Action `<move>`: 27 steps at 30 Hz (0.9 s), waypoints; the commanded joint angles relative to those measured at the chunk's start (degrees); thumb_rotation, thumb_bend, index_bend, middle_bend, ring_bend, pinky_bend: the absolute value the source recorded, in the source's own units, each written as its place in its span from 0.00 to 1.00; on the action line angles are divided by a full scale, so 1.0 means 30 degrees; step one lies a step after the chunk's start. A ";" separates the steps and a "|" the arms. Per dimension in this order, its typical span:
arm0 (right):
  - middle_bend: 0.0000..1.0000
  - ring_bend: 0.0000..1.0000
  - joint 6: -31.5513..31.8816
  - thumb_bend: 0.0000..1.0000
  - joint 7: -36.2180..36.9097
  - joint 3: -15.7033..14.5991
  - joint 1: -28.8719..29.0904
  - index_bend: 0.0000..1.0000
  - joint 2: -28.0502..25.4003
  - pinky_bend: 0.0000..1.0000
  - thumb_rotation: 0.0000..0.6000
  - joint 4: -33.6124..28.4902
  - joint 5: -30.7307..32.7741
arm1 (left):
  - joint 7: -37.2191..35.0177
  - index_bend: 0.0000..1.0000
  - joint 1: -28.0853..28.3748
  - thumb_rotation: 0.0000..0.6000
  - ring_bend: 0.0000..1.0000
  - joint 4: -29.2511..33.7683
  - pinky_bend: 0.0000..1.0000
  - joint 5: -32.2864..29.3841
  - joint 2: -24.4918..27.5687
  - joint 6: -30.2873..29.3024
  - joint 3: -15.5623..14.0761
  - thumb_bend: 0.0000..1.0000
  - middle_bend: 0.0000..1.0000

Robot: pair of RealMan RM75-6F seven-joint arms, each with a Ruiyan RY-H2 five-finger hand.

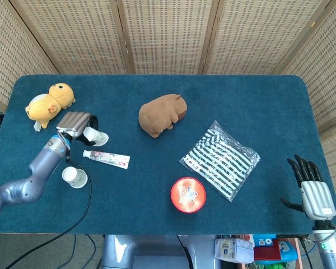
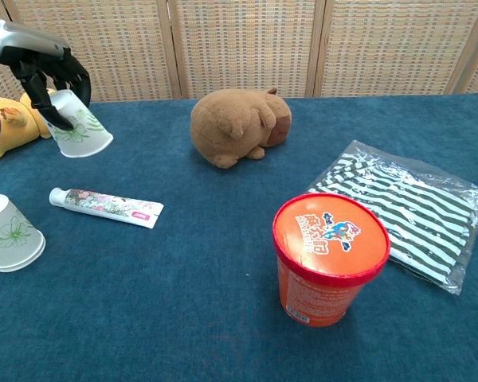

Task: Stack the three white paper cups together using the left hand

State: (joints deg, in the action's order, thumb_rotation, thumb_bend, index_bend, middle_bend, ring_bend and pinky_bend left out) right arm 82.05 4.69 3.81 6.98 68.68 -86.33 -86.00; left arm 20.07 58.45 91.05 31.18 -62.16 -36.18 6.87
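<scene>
My left hand grips a white paper cup with a green leaf print, lifted off the blue table and tilted, its mouth facing down and to the right. A second white cup stands upside down on the table near the front left, below and apart from the held one. I see no third cup on its own. My right hand hangs open over the table's front right corner, fingers spread, holding nothing.
A toothpaste tube lies between the two cups. A yellow plush sits at the far left, a brown plush mid-table, a striped bag to the right, and an orange tub near the front.
</scene>
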 commanded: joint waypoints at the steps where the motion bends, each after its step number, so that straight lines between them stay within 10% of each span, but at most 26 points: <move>1: 0.00 0.00 0.0039 0.05 -0.0076 -0.0017 -0.0001 0.00 0.0035 0.00 1.00 -0.0034 -0.0042 | -0.1580 0.69 -0.0919 1.00 0.40 0.2161 0.54 0.1666 0.2094 0.1036 0.0524 0.36 0.47; 10: 0.00 0.00 0.0413 0.05 -0.0306 -0.0099 -0.0115 0.00 0.0021 0.00 1.00 -0.0273 -0.0322 | -0.3458 0.69 -0.3824 1.00 0.40 0.5572 0.54 0.7532 0.5171 0.0815 0.0130 0.36 0.47; 27: 0.00 0.00 0.0852 0.05 -0.0793 -0.0289 -0.0229 0.00 -0.0049 0.00 1.00 -0.0872 -0.0900 | -0.7132 0.69 -0.7164 1.00 0.40 0.5098 0.54 1.3854 0.6585 -0.0528 -0.1227 0.36 0.46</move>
State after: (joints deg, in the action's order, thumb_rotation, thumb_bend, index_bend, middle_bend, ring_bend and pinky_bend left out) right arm 84.60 2.31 2.94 6.29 68.53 -88.94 -88.69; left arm -0.54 37.57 107.07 71.93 -42.94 -37.57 3.64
